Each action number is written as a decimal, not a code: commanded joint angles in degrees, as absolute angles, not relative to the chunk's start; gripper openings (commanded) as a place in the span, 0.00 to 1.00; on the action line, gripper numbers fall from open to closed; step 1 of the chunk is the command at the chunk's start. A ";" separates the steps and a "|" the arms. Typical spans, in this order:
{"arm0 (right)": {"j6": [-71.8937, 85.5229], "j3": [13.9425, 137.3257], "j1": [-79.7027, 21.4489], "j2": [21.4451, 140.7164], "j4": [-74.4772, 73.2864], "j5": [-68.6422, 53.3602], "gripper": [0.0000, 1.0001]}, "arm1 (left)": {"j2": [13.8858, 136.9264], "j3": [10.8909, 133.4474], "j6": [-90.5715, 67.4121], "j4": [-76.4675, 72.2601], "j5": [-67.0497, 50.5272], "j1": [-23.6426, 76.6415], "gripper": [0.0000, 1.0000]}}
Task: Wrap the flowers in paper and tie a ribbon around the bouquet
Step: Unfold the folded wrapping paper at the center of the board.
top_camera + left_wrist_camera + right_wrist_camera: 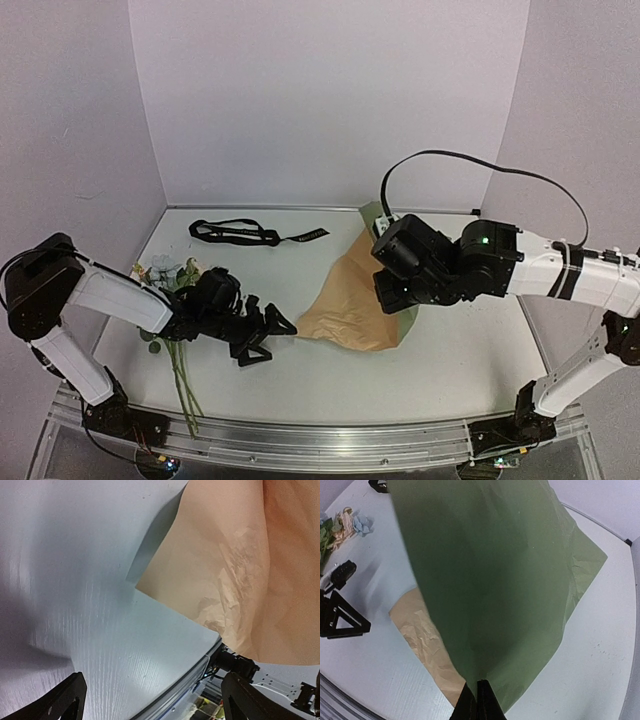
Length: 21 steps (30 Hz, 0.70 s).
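Jaws of our left gripper (268,337) stand wide apart with nothing between them, just left of the paper (350,300), whose near corner lies close ahead of the fingertips (65,700). Our right gripper (479,700) is pinched closed on the paper's edge and holds that side raised, olive-green face toward its wrist, while the creased tan face is turned up. We see the flowers (170,275) well left of the paper and the ribbon (240,232) lying loose beyond its far-left side, apart from it.

Ribbon (272,237) lettering (pale, tiny) illegible from above
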<state>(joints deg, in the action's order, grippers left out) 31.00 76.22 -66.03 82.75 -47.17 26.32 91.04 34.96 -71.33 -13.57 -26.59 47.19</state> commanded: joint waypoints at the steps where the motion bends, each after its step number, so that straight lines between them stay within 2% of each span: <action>1: 39.47 78.00 -66.02 84.44 -44.65 23.49 0.00 | 88.13 30.81 -87.08 -31.38 -20.18 49.58 0.98; 12: 54.51 70.88 -66.01 80.38 -38.04 24.30 0.00 | 99.74 31.15 -98.11 -48.39 -8.09 59.24 0.98; 17: 58.50 65.49 -66.22 76.50 -35.72 25.59 0.00 | 104.90 31.53 -99.65 -55.68 -3.28 59.88 0.95; 21: 61.12 61.87 -67.10 73.62 -34.68 27.14 0.00 | 107.93 33.93 -97.89 -55.15 -0.57 58.99 0.90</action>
<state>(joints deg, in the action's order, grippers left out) 56.38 64.52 -66.23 77.47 -37.17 23.82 105.17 30.83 -97.68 -50.42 -5.66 59.81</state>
